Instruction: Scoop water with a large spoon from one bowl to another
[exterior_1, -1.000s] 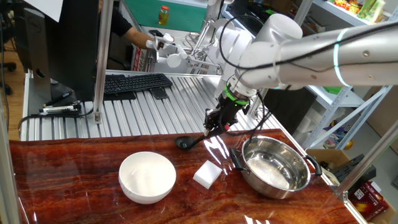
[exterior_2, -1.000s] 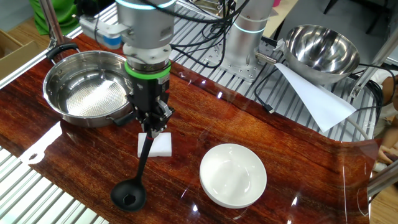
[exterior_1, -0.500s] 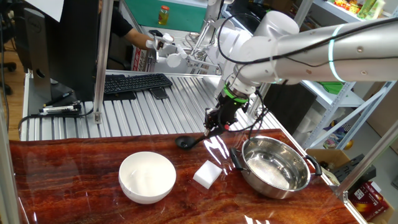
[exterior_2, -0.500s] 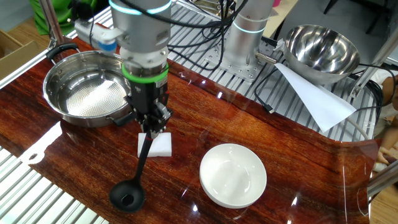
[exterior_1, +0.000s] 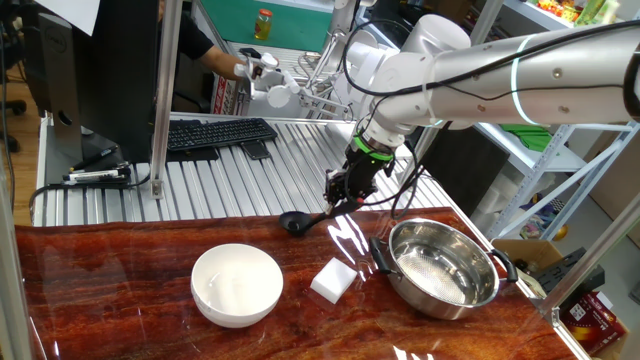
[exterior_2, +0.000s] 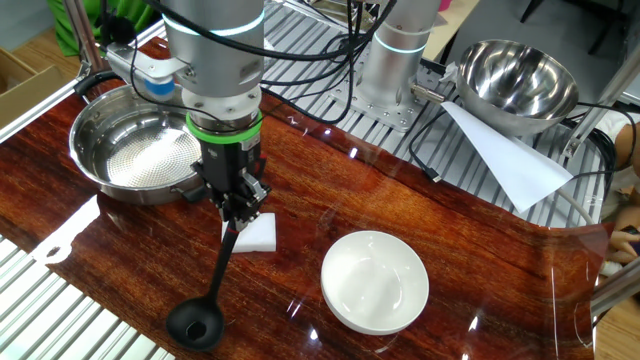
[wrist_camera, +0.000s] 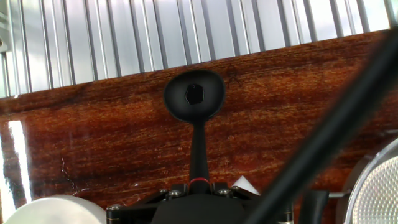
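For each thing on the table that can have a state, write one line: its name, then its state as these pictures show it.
gripper: shut on the ladle's handle, pointing down.
ladle: held by its handle end, cup upright over the table's edge.
steel bowl: upright on the table; water not discernible.
white bowl: upright, looks empty.
white block: lying flat between the bowls.

Glossy dark-red wooden table (exterior_1: 150, 290) against ribbed metal surface (exterior_1: 250, 175), shelving (exterior_1: 560, 150) beyond.

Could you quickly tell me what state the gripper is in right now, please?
Gripper: closed on the handle of the large spoon, whose cup is over the table edge.
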